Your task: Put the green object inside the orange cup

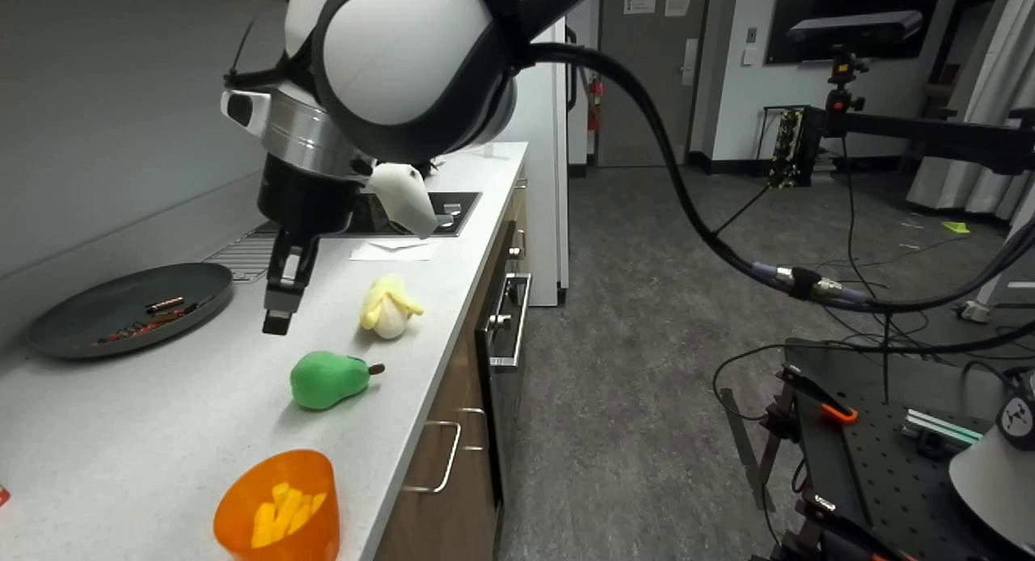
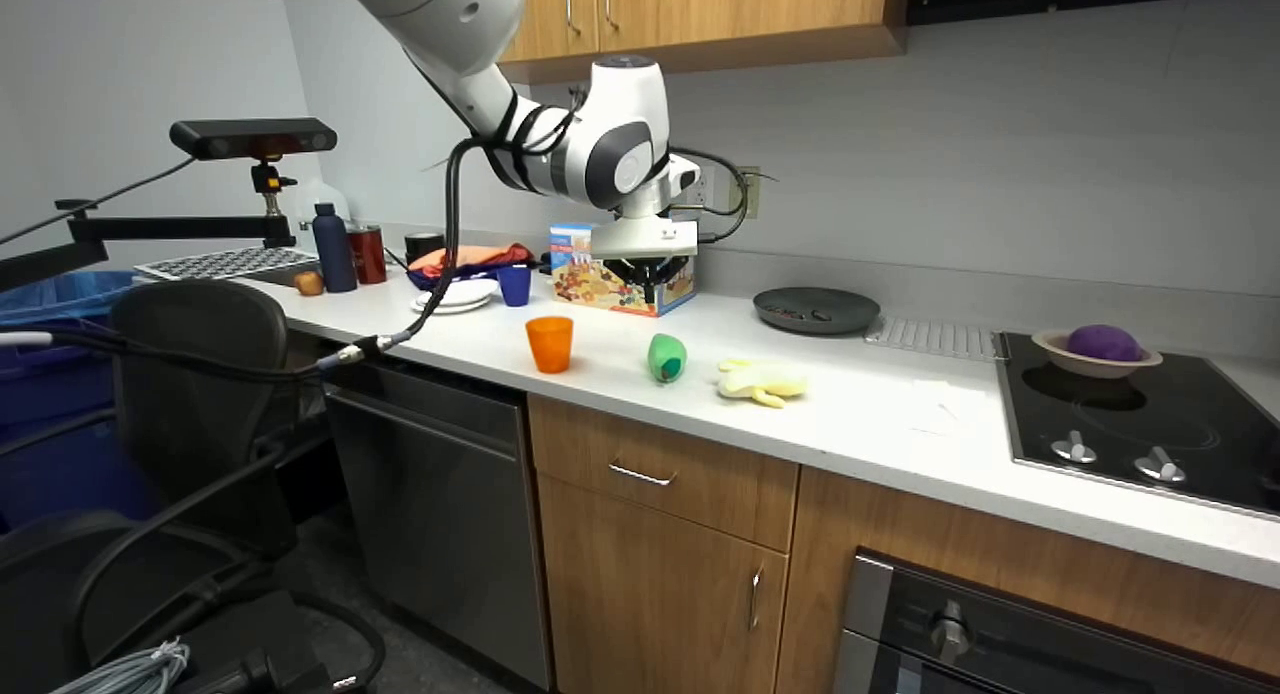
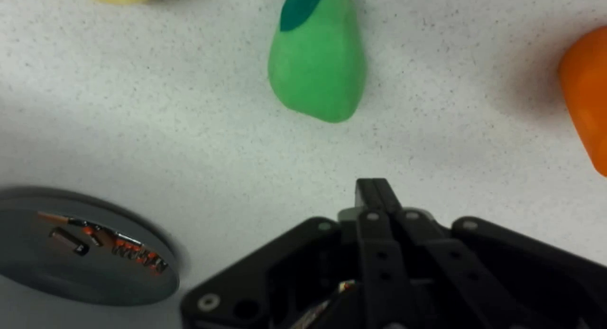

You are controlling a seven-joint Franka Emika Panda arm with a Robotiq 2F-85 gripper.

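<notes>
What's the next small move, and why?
Probably open the black two-fingered pincer: the wrist view shows it shut, holding nothing, while the green pear-shaped object lies on the speckled white counter, outside the orange plastic-looking cup. A gap seems needed before any grasp.

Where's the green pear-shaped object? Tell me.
In an exterior view, the green object lies between the orange plastic cup at left and the yellow-white lumpy object at right.

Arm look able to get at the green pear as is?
Likely yes: in the wrist view nothing shows between the shut gripper and the pear, and the orange cup stands apart. The gripper would likely need opening first.
</notes>
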